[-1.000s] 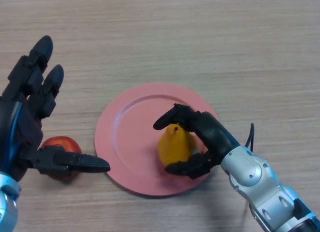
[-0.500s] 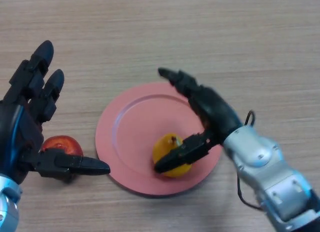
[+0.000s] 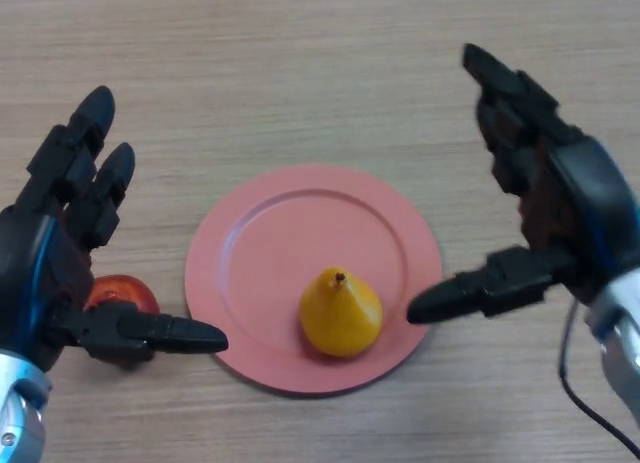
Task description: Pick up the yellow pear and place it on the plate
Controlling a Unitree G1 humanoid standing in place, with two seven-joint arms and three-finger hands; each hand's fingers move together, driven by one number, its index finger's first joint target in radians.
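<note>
— Where is the yellow pear?

— It sits on the pink plate, in the near right part of the dish, stem end up and tilted slightly away. Nothing touches it.

— And the right hand?

— It is beside the plate's right edge, spread wide, holding nothing. The fingers point up and away over the wooden worktop; the thumb reaches left and its tip lies over the plate's right rim, near the pear but apart from it.

— What about the left hand?

— It shows at the left side of the view, also spread and empty. Its fingers are straight and point away, and the thumb stretches to the right, its tip just at the plate's near left rim.

— Anything else on the worktop?

— A red apple lies left of the plate, partly hidden behind the left hand's thumb. I cannot tell whether the thumb touches it.
</note>
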